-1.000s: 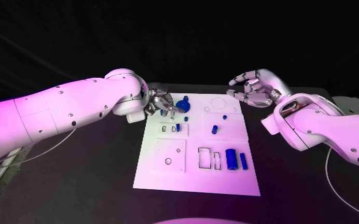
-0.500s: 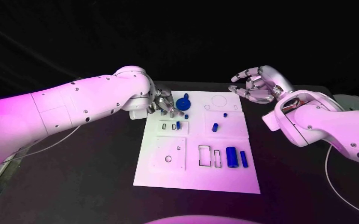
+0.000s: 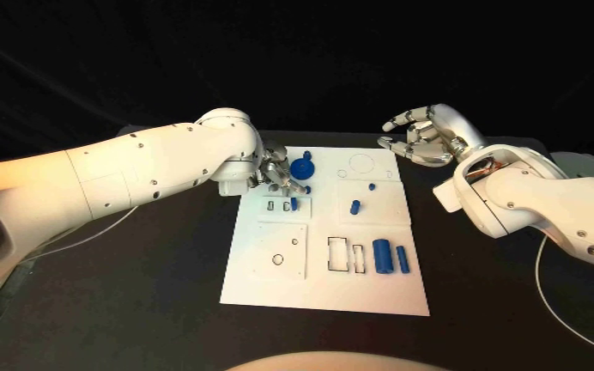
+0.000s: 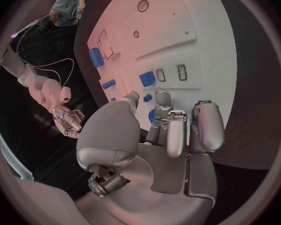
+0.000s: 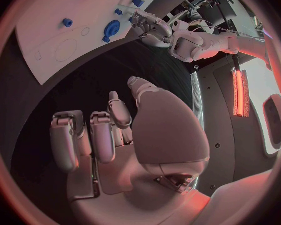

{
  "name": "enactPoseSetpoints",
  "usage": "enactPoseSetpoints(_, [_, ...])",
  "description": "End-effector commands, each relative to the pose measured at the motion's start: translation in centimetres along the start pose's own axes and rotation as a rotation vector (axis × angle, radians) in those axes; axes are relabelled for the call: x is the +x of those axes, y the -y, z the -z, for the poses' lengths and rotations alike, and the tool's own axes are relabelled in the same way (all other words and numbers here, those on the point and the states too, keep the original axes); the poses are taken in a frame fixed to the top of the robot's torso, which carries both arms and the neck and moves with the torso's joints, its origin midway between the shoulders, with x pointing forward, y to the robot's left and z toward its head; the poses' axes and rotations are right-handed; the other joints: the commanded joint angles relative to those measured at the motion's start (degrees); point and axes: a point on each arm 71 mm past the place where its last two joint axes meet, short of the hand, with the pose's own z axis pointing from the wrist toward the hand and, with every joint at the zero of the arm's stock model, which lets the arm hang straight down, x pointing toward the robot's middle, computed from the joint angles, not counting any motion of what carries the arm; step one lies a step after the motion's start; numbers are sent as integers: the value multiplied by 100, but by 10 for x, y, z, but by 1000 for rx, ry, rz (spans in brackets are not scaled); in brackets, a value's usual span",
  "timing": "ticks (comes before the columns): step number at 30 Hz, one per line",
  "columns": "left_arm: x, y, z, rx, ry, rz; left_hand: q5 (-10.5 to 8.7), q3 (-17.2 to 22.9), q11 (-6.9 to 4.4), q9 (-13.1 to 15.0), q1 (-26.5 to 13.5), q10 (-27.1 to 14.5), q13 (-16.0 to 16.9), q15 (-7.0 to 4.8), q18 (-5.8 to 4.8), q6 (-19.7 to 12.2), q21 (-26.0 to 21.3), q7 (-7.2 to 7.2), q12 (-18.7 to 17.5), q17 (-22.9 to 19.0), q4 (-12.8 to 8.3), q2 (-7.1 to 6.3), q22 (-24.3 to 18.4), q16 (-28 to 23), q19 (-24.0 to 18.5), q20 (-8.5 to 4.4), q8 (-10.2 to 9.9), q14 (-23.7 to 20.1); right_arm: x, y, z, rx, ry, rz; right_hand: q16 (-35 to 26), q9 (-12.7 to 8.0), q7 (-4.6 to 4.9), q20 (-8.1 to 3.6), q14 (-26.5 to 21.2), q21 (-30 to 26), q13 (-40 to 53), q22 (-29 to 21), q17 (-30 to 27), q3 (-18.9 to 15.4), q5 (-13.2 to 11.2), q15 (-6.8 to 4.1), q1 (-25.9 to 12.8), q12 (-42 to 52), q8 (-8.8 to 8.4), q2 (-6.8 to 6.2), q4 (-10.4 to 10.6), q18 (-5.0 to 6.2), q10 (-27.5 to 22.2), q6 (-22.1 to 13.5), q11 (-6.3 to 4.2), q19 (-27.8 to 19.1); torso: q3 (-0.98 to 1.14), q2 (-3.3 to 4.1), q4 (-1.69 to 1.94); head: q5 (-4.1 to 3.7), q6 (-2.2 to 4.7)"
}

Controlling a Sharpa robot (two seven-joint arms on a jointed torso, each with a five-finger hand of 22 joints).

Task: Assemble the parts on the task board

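Observation:
The white task board [image 3: 324, 289] lies mid-table. At its far left edge my left hand [image 3: 277, 173] hangs fingers-down over the board, right beside a round blue part [image 3: 302, 167]. In the left wrist view that part [image 4: 152, 116] shows between the thumb and fingers [image 4: 170, 130]; whether they grip it is hidden. A small blue piece [image 3: 294, 204] stands just nearer me. My right hand [image 3: 421, 141] hovers off the board's far right corner, fingers loosely bent and apart, holding nothing. Two blue cylinders [image 3: 383, 256] lie on the board's near right.
More small blue pieces [image 3: 355, 209] sit mid-board, with empty outlined slots [image 3: 338, 253] and a round outline [image 3: 361, 165] near the far edge. In the right wrist view the board [image 5: 53, 40] and my left hand [image 5: 150, 25] lie ahead. Black table [image 3: 148, 302] surrounds the board.
The left arm has swung a little further in over the table, its hand staying by the round blue part. The right hand has hardly moved. No part has shifted.

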Motion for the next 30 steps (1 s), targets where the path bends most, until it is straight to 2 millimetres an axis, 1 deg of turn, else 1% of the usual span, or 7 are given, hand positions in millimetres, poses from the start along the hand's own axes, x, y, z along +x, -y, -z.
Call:
enactPoseSetpoints(1, [3, 3, -1, 3, -39, -14, 12, 51, 15, 13, 32, 15, 9, -34, -61, -39, 24, -10, 37, 1431, -11, 28, 12, 22, 40, 12, 26, 570, 0, 0, -1, -2, -1, 1, -7, 5, -16, -26, 423, 8, -1, 1328, 773, 33, 35, -44, -34, -2, 9, -15, -3, -6, -14, -10, -1, 443, 2, -1, 2, -3, -9])
enactPoseSetpoints(8, [5, 3, -2, 1, -61, -18, 11, 87, 14, 28, 76, 25, 46, -34, -68, -48, 50, -10, 69, 1450, -15, 25, 55, 36, 48, 12, 36, 576, 1, 0, -1, 0, -2, 2, -13, 5, -17, -27, 420, -12, -12, 1316, 763, 35, 41, -45, -47, -12, 16, -13, 4, -1, -19, -10, -1, 432, -1, 1, 2, -20, -8])
enactPoseSetpoints(18, [8, 4, -5, -1, -95, -22, 11, 157, 13, 51, 155, 19, 68, -34, -72, -62, 75, -11, 90, 1465, -19, 18, 92, 47, 48, 13, 48, 581, 1, 0, -2, 0, -4, 2, -13, 5, -17, -27, 420, -12, -12, 1316, 763, 35, 41, -45, -47, -12, 16, -13, 4, -1, -19, -10, -1, 432, -8, 8, 2, -23, -28])
enactPoseSetpoints(22, [10, 4, -6, -2, -103, -23, 10, 162, 13, 53, 157, 42, 107, -34, -78, -61, 92, -11, 120, 1474, -17, 19, 124, 54, 58, 13, 50, 584, 2, 0, -3, -1, -5, 2, -13, 6, -17, -27, 421, -11, -15, 1317, 766, 38, 45, -46, -51, -13, 19, -10, 4, -1, -18, -11, -1, 433, -3, 5, -1, -22, -33])
enactPoseSetpoints(26, [10, 4, -7, -2, -106, -23, 8, 166, 13, 55, 159, 41, 105, -34, -78, -60, 91, -11, 120, 1478, -16, 19, 122, 57, 57, 13, 52, 585, 3, 0, -3, -1, -7, 2, -13, 6, -17, -27, 421, -11, -15, 1317, 766, 38, 45, -46, -51, -13, 19, -10, 4, -1, -18, -11, -1, 433, -3, -3, 8, -13, -63])
enactPoseSetpoints(30, [11, 4, -7, -2, -108, -23, 5, 184, 12, 61, 175, 47, 118, -35, -79, -59, 97, -12, 132, 1479, -17, 19, 130, 58, 57, 14, 57, 586, 3, 0, -3, 0, -9, 2, -13, 6, -17, -27, 421, -11, -15, 1317, 766, 38, 45, -46, -51, -13, 19, -10, 4, -1, -18, -11, -1, 433, -1, 0, 10, -21, -56])
